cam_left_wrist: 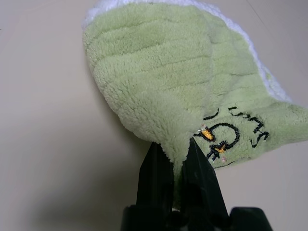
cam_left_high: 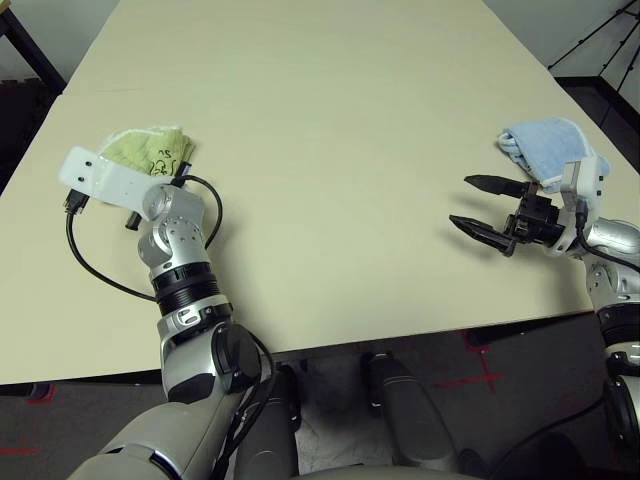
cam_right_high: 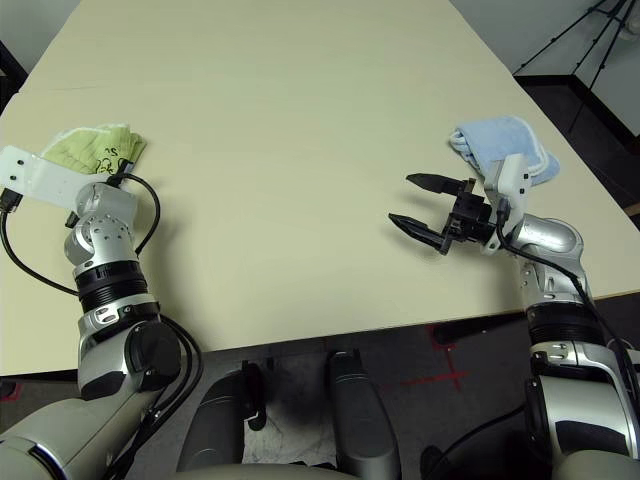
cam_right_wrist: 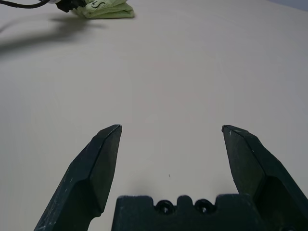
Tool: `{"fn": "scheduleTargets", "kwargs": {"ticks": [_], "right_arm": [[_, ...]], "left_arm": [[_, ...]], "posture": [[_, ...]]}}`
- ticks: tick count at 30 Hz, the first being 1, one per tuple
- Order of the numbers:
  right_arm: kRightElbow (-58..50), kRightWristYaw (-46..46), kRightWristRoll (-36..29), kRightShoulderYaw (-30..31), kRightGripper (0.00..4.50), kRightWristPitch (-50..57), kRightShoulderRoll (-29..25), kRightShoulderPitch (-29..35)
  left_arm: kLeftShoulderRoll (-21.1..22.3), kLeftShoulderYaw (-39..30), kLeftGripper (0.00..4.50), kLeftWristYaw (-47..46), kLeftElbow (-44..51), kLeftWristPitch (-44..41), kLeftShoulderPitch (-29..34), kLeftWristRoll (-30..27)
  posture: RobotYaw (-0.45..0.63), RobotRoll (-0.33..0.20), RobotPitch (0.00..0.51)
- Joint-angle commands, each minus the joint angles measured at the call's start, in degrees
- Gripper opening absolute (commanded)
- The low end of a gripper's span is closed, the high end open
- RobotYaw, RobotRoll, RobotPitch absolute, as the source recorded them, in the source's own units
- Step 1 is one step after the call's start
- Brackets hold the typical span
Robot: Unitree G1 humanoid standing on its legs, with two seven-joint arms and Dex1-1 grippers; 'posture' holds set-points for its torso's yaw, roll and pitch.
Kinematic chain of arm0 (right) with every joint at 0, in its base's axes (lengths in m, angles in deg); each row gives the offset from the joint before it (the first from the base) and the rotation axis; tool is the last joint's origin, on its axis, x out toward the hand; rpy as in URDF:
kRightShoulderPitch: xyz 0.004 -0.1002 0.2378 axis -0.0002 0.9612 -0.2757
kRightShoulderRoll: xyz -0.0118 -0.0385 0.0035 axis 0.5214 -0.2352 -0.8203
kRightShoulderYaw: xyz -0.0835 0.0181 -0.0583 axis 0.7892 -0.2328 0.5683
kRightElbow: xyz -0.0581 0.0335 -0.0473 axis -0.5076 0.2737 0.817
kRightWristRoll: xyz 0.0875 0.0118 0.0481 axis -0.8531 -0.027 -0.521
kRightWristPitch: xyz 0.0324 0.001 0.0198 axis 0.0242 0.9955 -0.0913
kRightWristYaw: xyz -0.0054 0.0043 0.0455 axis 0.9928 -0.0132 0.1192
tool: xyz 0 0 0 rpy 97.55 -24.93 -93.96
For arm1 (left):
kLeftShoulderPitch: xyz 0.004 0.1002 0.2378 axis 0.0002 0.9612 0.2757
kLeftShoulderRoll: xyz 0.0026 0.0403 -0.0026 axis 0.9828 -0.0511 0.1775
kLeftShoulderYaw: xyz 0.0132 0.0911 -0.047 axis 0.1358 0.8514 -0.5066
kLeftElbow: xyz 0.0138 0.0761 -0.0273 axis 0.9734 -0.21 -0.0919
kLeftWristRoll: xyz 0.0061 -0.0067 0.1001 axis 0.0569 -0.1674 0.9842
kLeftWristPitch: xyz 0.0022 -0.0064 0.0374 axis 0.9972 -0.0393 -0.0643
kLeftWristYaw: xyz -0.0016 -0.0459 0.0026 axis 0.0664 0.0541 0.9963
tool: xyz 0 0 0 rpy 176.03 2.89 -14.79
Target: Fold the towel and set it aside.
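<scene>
My left gripper (cam_left_wrist: 175, 161) was pinched tight on a fold of the green towel (cam_left_high: 152, 150), which lay bunched near the table's (cam_left_high: 330, 150) left edge. My right gripper (cam_left_high: 478, 205) had its fingers spread wide with nothing in them, near the right edge, beside a blue cloth (cam_left_high: 545, 150).

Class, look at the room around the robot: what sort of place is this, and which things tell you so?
Probably a lab or an office room set up for recording: a large pale table on dark carpet, a tripod standing in the far corner, and red tape crosses marked on the floor.
</scene>
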Motion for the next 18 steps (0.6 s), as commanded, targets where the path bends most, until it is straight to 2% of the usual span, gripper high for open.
{"fn": "scheduleTargets", "kwargs": {"ticks": [1, 4, 12, 13, 18], "right_arm": [[0.9, -0.59, 0.43, 0.42, 4.5, -0.65, -0.35, 1.02], [1.31, -0.65, 0.53, 0.5, 4.5, -0.85, -0.23, 0.83], [2.82, -1.01, 0.75, 0.66, 4.5, -1.53, -0.11, -0.04], [2.96, -1.05, 0.78, 0.68, 4.5, -1.57, -0.08, -0.13], [3.68, -1.36, 0.93, 0.72, 4.5, -1.82, -0.04, -0.56]], "left_arm": [[0.34, 0.22, 0.29, -0.97, 0.15, -0.3, -0.06, -0.07], [-0.14, 1.04, 1.19, -1.03, 3.07, -2.96, 0.91, -0.73], [-1.57, 1.58, 4.32, -3.61, 14.23, -12.86, 4.34, -2.69], [-2.05, 1.53, 4.47, -4.21, 16.06, -14.48, 4.71, -3.21], [-4.7, 1.36, 4.47, -7.11, 24.65, -22.93, 6.02, -5.9]], "posture": [[-0.21, 0.0, 0.201], [-0.21, 0.0, 0.201], [-0.19, 0.0, 0.202], [-0.19, 0.0, 0.202], [-0.18, 0.0, 0.203]]}}
